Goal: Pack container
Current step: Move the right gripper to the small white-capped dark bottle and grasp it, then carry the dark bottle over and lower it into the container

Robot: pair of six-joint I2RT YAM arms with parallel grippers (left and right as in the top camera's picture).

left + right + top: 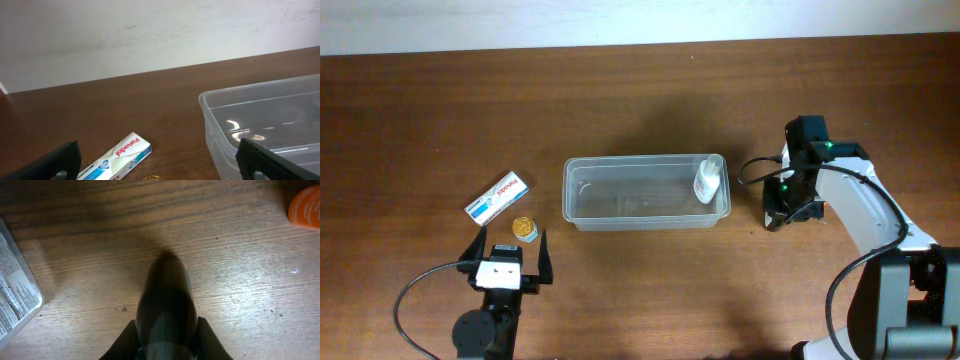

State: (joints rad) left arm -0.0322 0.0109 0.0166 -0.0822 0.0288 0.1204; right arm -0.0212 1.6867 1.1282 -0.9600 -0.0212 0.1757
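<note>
Nearest the left wrist lens, the left gripper (513, 240) holds its fingers (272, 162) wide apart and empty, toward the near-left corner of the table (420, 110). Just ahead lie the Panadol box (497, 197) and a small gold item (523, 228). The container (640, 222) sits midway between the side edges, with one small bottle (708, 182) at its right end. Beside that end the right gripper (788, 208) points down, fingers closing around a dark, glossy object. I'd judge the box goes next: straddle its narrow width, lift high, release over the bare left half.

Soft, dim light; glare streaks the container (216, 131).
</note>
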